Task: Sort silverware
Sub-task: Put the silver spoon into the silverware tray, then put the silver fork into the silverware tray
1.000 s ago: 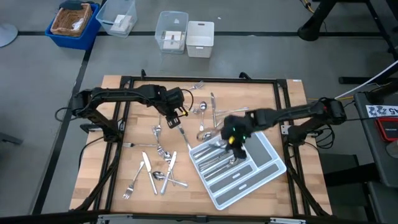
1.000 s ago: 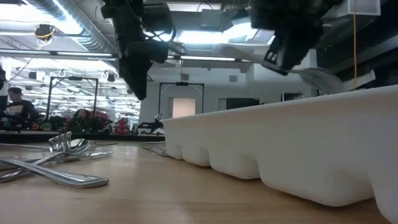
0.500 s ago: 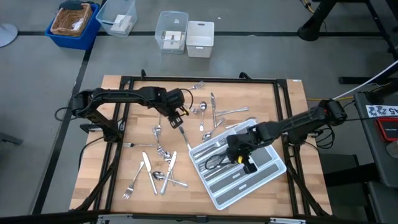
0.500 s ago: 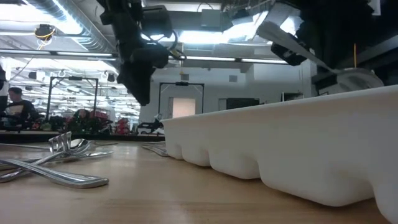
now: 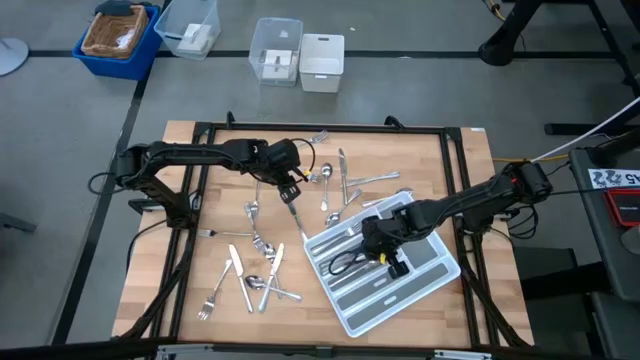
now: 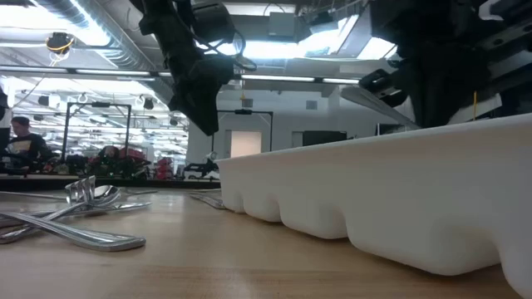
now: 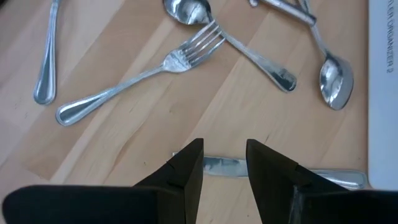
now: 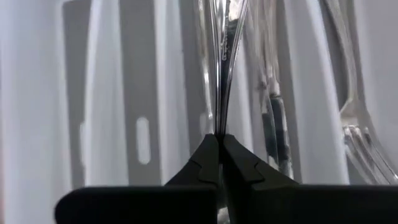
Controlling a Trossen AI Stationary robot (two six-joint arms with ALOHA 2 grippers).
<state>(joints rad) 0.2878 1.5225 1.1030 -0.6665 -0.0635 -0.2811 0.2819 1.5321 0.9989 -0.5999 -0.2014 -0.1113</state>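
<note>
Pinching a slim piece of silverware point(image 8: 221, 68) edge-on between fully closed fingers, the right gripper point(image 5: 385, 250) sits low over the light grey tray point(image 5: 432, 270), above its long compartments; whether the piece is a knife, fork or spoon cannot be told. Below it in the tray, the right wrist view shows at least two more handles and one fork point(image 8: 357, 134) with its tines showing.

The left gripper point(image 5: 291, 190) hovers over the wooden table point(image 5: 190, 250) with its fingers point(image 7: 188, 171) parted and nothing between them, straddling a knife point(image 7: 219, 165) that lies flat just below. Past them the left wrist view shows one fork point(image 7: 134, 78), two spoons point(image 7: 233, 37) point(image 7: 334, 78) and two further handles point(image 7: 46, 56).

From above, roughly fifteen loose pieces lie scattered left of and behind the tray. Off the table stand two clear boxes point(image 5: 275, 50) and one blue bin point(image 5: 118, 40).

Writing runs along the tray's edge in the left wrist view, ending in "ORGANIZER 2" point(image 7: 388, 34); the rest is cut off.
</note>
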